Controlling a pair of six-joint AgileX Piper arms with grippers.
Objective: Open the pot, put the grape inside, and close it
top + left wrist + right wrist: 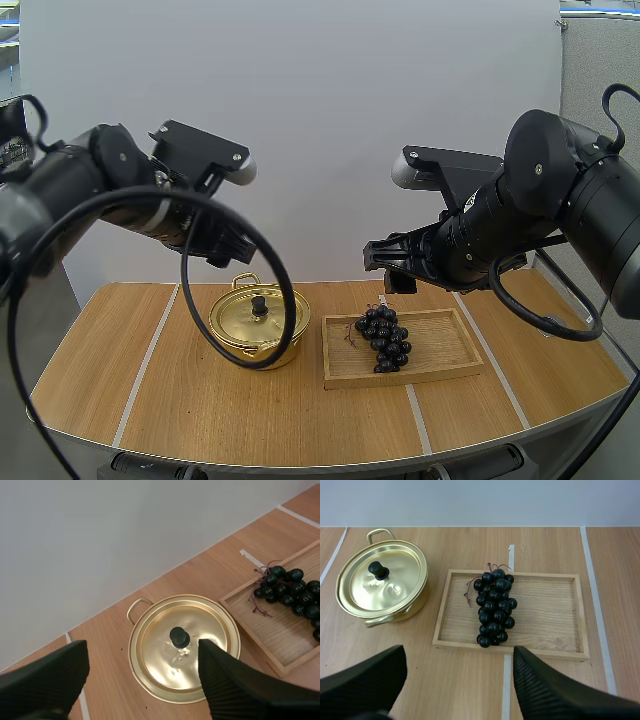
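The left gripper (142, 654) hangs over the pot (255, 322) with its fingers (50, 680) wide apart and nothing between them, the black knob (179, 636) of the lid (200, 630) lying a little toward one finger rather than midway. The step in hand looks to be taking the lid off. To do it well, the gripper should first shift until the knob sits evenly between both fingers, then come straight down, pinch low on the knob under its wider cap, and lift straight up so the lid does not drag the pot along. The bare table (100, 370) to the left of the pot seems a fair place to set the lid down. The right gripper (458, 652) is also spread wide and empty, held above the near edge of the tray (550, 610). The grapes (493, 607) lie on that tray, just right of the pot, and are untouched. The lid hides the inside of the pot, and the knob's neck is hidden under its cap. How high the left gripper stands above the lid is hard to judge. From the left wrist only the far handle (137, 605) is seen, and the tray and the bunch are cut off. The main stalk of the bunch is hard to make out among its thin twigs.
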